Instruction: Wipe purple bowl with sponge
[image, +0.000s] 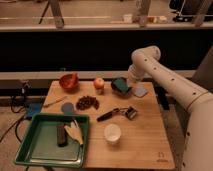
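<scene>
The purple bowl (121, 88) stands at the back of the wooden table (145, 145), right of centre, very dark. The teal-green sponge (117, 83) shows at the bowl's mouth, on its left part. My gripper (128, 82) comes down from the white arm (150, 65) to well above the right rim of the bowl, right beside the sponge. The wrist hides where gripper and sponge meet.
A pale grey-blue flat piece (140, 91) lies just right of the bowl. An orange-red bowl (69, 81), an apple (99, 83), a dark red cluster (87, 102), a black-handled tool (117, 113), a white cup (113, 133) and a green tray (30, 150) are on the table.
</scene>
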